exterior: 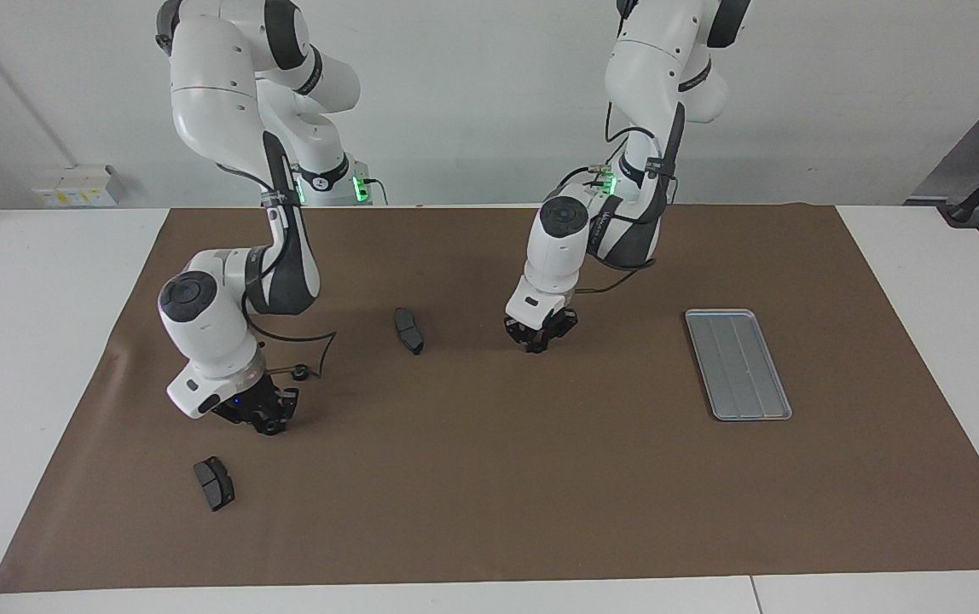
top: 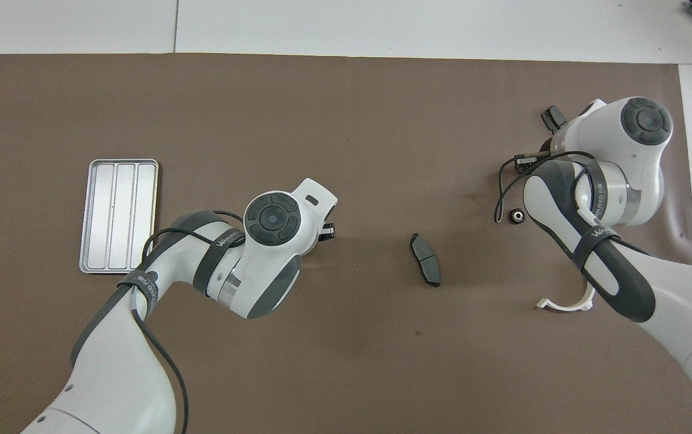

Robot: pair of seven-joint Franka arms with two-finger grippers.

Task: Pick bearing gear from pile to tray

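Note:
My left gripper [exterior: 538,344] stands low on the brown mat midway along the table, closing on a small black bearing gear that its fingertips mostly hide. My right gripper [exterior: 269,424] is down on the mat at the right arm's end, shut on another small black bearing gear. A third black ring [exterior: 302,371] [top: 516,215] lies loose beside the right arm's wrist, nearer to the robots than that gripper. The silver tray [exterior: 737,362] [top: 119,215] lies at the left arm's end, with nothing in it. In the overhead view both hands hide their own fingertips.
One dark grey curved pad [exterior: 408,330] [top: 425,259] lies between the two grippers. A second pad [exterior: 214,483] lies farther from the robots than the right gripper. A white half-ring bracket [top: 563,303] shows beside the right arm. The brown mat [exterior: 489,495] covers the table.

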